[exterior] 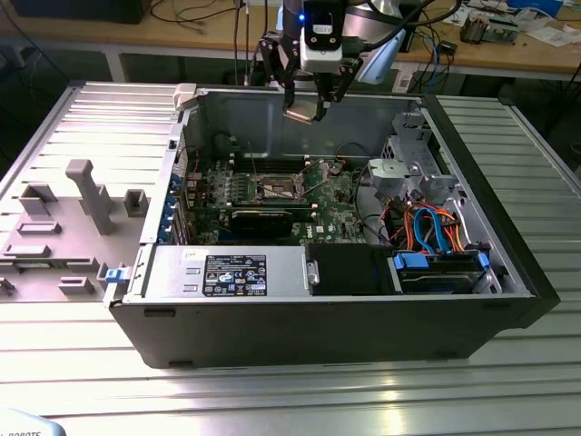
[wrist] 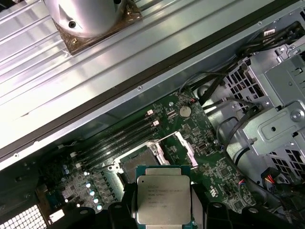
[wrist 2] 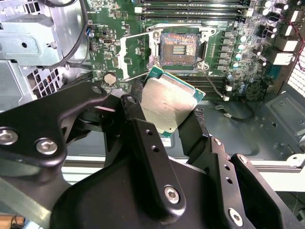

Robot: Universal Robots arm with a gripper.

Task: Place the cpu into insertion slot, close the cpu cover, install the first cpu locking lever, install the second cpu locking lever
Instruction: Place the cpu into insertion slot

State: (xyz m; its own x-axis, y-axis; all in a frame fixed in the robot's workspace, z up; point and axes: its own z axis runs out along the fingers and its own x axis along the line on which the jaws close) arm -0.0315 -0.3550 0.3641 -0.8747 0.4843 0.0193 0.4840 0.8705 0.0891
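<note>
Gripper point(exterior: 304, 111), upper centre of the exterior view, pinches the cpu point(wrist 2: 169, 102) by its edges — well above the insertion slot point(exterior: 277, 189) mid-frame; cpu cover point(wrist 2: 124, 56) open; best kept level, squared to the slot's rim.

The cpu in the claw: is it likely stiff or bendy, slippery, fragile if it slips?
Probably stiff: the cpu is a flat plate with a metal top, held by its edges in the claw without visible bending. Its smooth silvery top looks slippery, so the edge grip may be marginal. It hangs above the green board; a drop might damage it.
</note>
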